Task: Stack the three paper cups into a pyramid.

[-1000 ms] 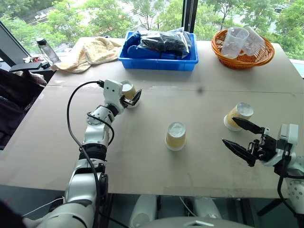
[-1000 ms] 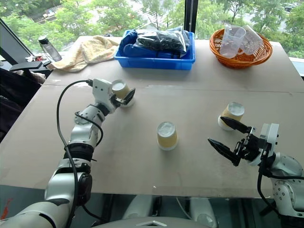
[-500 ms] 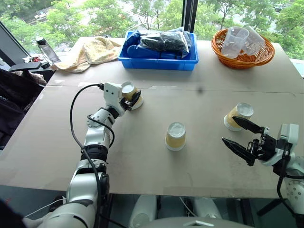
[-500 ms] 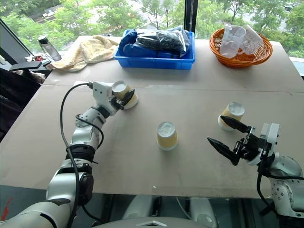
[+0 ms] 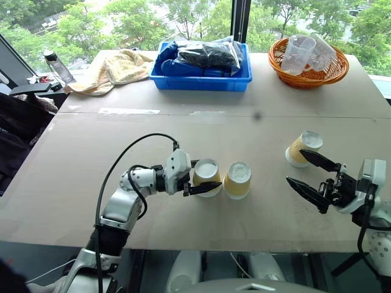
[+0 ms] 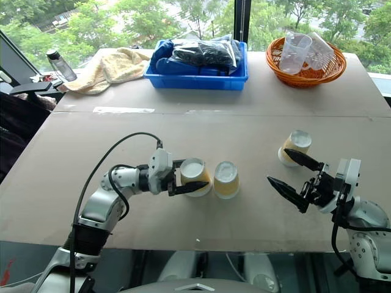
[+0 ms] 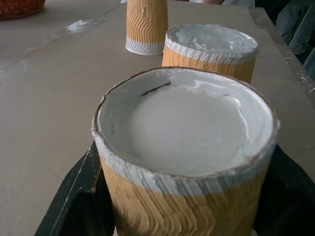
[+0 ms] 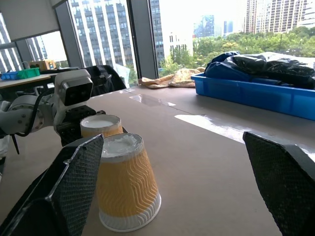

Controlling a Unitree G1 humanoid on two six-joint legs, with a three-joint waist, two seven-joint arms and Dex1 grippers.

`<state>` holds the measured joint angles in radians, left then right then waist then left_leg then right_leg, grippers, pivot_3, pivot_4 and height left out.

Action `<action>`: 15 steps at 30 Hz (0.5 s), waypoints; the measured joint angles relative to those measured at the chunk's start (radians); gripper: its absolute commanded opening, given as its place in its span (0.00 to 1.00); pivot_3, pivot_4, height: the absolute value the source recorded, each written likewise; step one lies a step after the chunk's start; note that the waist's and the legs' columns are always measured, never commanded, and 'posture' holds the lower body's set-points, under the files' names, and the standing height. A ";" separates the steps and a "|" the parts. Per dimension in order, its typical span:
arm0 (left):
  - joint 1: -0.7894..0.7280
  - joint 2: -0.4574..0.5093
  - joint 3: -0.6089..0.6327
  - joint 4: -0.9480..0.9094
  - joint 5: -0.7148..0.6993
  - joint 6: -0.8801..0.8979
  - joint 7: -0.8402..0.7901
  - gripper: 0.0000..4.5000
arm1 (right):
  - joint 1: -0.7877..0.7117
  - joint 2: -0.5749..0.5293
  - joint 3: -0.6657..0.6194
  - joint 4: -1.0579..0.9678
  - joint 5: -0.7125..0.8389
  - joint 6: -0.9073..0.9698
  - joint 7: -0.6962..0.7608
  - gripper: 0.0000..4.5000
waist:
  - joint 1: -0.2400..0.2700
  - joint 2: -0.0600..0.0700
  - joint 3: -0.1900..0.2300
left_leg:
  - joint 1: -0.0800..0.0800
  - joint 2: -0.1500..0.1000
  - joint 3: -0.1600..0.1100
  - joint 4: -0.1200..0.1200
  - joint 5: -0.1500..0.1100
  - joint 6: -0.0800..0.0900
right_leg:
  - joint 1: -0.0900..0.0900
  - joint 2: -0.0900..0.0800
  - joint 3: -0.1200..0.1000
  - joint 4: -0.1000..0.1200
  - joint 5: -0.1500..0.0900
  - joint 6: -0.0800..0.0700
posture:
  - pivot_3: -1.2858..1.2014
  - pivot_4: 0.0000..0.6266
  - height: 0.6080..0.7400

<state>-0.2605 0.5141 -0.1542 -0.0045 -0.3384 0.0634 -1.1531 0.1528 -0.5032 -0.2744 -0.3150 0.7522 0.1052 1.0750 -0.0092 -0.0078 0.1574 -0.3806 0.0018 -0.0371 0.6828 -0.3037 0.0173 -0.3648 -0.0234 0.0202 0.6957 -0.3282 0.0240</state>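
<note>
Cups: one cup (image 5: 206, 177) sits clamped between the left gripper (image 5: 197, 178) jaws, beside the middle cup (image 5: 237, 180). Opening roughly may knock both. The right gripper (image 5: 313, 176) jaws stand apart near the third cup (image 5: 302, 148).

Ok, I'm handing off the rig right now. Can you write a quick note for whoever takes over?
Left gripper: shut on the first cup, upside down at the table's front centre.
Right gripper: open, holding nothing, hovering just in front of the third cup.
Second cup stands upside down right beside the first cup, on its right; whether they touch is unclear.
Third cup stands alone, upside down, on the right side of the table.
Done: the two base cups are side by side.
Left: release the first cup, then place the third cup on top of the pair.
</note>
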 measured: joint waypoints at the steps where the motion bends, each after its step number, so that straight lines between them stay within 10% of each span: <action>1: -0.004 -0.001 -0.003 0.011 0.004 -0.015 0.000 0.57 | 0.002 0.000 0.000 -0.001 0.000 0.000 0.000 1.00 | 0.000 0.000 0.000 | 0.000 0.000 0.000 0.000 0.000 0.000 | 0.000 0.000 0.000 0.000 0.000 0.000 | 0.52 0.24 1.00; 3: -0.006 -0.002 -0.004 0.023 0.004 -0.032 0.000 0.57 | 0.007 0.000 0.000 -0.003 0.000 0.000 0.000 1.00 | 0.000 0.000 0.000 | 0.001 0.000 0.000 0.000 0.000 0.000 | 0.001 0.000 0.000 0.000 0.000 0.000 | 0.52 0.24 1.00; 4: -0.006 -0.003 -0.004 0.026 0.004 -0.035 0.000 0.80 | 0.008 0.000 0.000 -0.003 0.000 0.000 0.000 1.00 | 0.000 0.000 0.000 | 0.001 0.000 0.000 0.000 0.000 0.000 | 0.001 0.000 0.000 0.000 0.000 0.000 | 0.52 0.24 1.00; 7: -0.004 -0.003 -0.004 0.055 0.015 -0.031 0.005 0.99 | 0.008 -0.001 -0.001 -0.003 0.000 0.000 -0.001 1.00 | -0.001 0.001 0.000 | 0.001 0.000 0.000 0.000 0.000 0.000 | 0.001 0.000 0.000 0.000 0.000 0.000 | 0.52 0.24 1.00; 15: 0.030 0.011 0.033 0.000 -0.024 -0.003 0.001 0.99 | 0.021 -0.003 -0.023 -0.001 -0.002 -0.001 -0.015 1.00 | -0.001 0.001 0.000 | 0.000 0.000 0.000 0.000 0.000 0.000 | 0.000 0.000 0.000 0.000 0.000 0.000 | 0.52 0.24 1.00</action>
<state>-0.2305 0.5247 -0.1210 -0.0043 -0.3620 0.0602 -1.1522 0.1742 -0.5065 -0.2975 -0.3160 0.7501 0.1038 1.0602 -0.0104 -0.0072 0.1576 -0.3810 0.0020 -0.0373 0.6829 -0.3039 0.0175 -0.3650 -0.0234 0.0202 0.6954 -0.3283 0.0240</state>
